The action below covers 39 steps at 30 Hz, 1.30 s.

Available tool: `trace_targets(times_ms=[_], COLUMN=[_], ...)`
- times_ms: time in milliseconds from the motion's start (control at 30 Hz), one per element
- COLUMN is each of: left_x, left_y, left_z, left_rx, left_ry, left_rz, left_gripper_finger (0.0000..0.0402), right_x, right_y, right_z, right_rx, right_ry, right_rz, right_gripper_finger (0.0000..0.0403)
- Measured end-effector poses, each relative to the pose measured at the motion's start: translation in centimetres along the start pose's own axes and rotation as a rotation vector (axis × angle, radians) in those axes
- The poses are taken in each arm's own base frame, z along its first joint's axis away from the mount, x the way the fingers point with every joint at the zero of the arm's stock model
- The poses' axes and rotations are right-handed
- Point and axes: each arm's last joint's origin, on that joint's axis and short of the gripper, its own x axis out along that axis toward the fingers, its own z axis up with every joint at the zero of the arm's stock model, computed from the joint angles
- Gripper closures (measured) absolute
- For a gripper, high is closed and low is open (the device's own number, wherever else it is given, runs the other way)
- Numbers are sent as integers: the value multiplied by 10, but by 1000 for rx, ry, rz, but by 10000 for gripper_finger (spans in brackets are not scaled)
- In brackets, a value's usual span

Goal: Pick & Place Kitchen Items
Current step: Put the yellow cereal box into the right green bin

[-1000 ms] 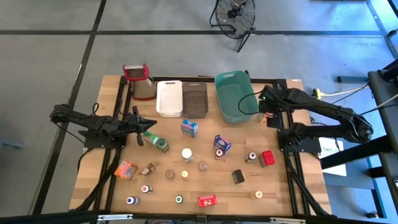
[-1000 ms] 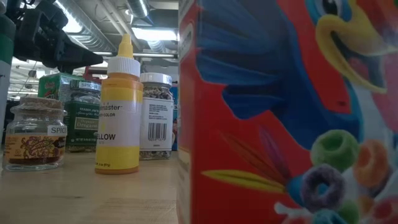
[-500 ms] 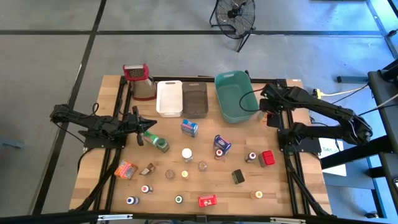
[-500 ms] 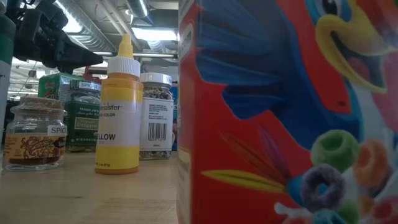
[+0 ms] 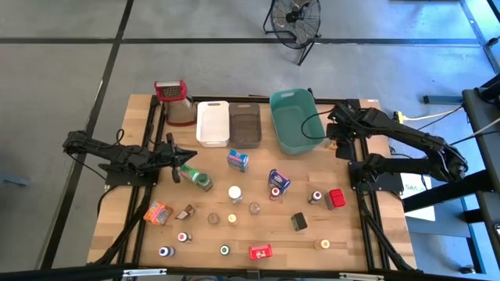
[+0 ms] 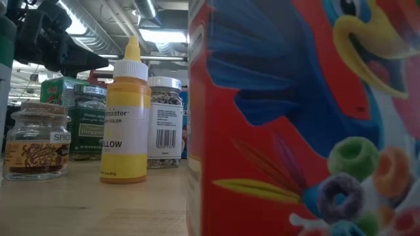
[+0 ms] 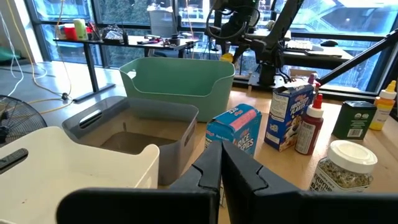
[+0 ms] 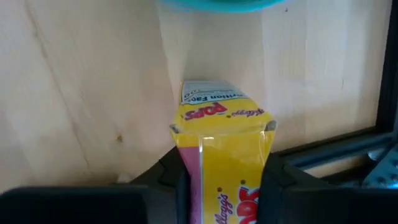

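My right gripper (image 8: 224, 186) points down beside the right wall of the teal bin (image 5: 295, 121) and is shut on a small yellow cereal box (image 8: 219, 134). In the high view the right arm (image 5: 337, 133) covers that box. My left gripper (image 7: 221, 169) is shut and holds nothing. It lies level at the table's left side (image 5: 187, 154), pointing right. Several kitchen items stand loose on the wood: a blue box (image 5: 238, 160), a blue cereal box (image 5: 278, 181), a white-capped jar (image 5: 235, 193), a green bottle (image 5: 199, 179) and a red box (image 5: 337, 198). My right gripper pinches the yellow box between its two fingers (image 8: 180, 186), one on each narrow side (image 8: 191, 163). The fingers come from above, pointing steeply down. The box's far end (image 8: 211, 93) points toward the wooden table. I cannot tell whether that end rests on it.
A steel grater (image 5: 176, 101), a white bin (image 5: 212, 123) and a brown bin (image 5: 244, 123) line the far edge left of the teal bin. In the low view, a red cereal box (image 6: 295, 118), a yellow bottle (image 6: 126, 118) and jars (image 6: 36, 141) crowd the near edge.
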Motion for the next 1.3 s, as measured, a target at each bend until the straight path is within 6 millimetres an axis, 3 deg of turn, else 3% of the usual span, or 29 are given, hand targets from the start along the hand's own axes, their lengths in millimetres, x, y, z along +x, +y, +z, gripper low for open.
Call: trace_targets(times_ms=[300,533,700,867,1033,1300], left_x=[0,0,0,0,0,0], left_y=[0,0,0,0,0,0], left_z=[0,0,0,0,0,0], left_rx=[0,0,20,34,24,8], left_ry=[0,0,0,0,0,1], left_rz=[0,0,0,1,0,0], left_gripper_finger=[398,398,398,398,398,398], right_x=[-59,-119,-144,-146,-134,-69], right_y=[-11,-24,-27,-32,-47,-76], right_z=[2,2,9,36,82,140], right_rx=[79,111,91,-36,-137,-244], right_ry=[-25,-138,-273,-425,-527,-393], right_rz=[-16,-166,-229,-279,-344,-324], right_gripper_finger=[294,294,294,294,294,294])
